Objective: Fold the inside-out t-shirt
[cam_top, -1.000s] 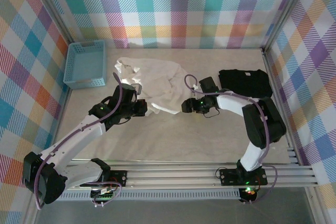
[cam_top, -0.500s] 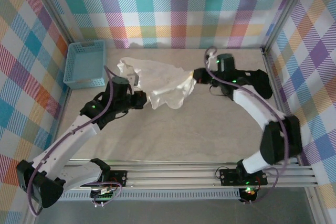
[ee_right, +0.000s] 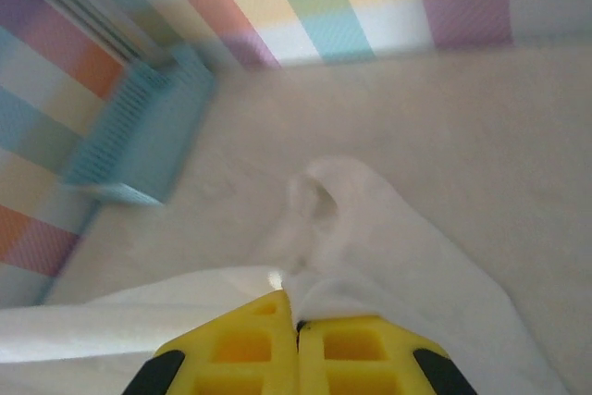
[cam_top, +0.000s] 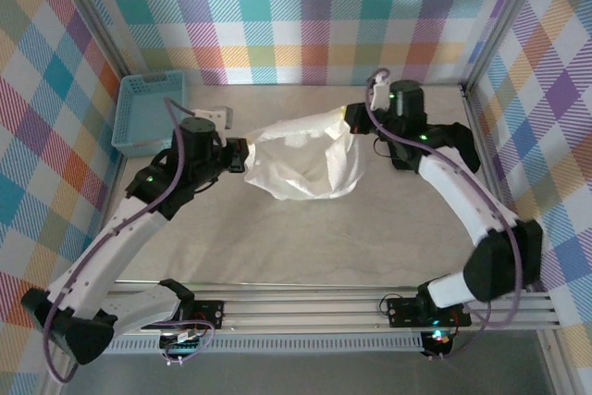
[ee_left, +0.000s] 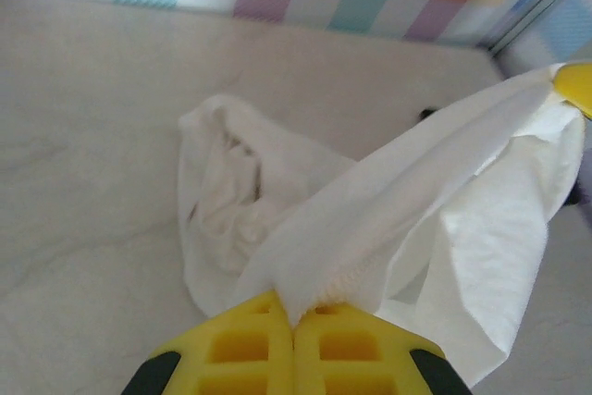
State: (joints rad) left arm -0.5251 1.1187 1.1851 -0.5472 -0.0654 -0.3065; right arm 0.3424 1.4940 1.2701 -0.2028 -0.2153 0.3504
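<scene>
White cotton, the inside-out t-shirt [cam_top: 305, 166] hangs slung above the counter [cam_top: 277, 238] between two hands: the left hand [cam_top: 239, 155] pinches one edge and the right hand [cam_top: 354, 121] pinches the opposite one. This looks like the spreading step; next, the cloth likely needs lowering flat, taut and unwrinkled.

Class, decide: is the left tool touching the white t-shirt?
Touching. The left wrist view shows the left tool shut on a bunched edge of the white t-shirt, the cloth pinched between its closed yellow jaws.
</scene>
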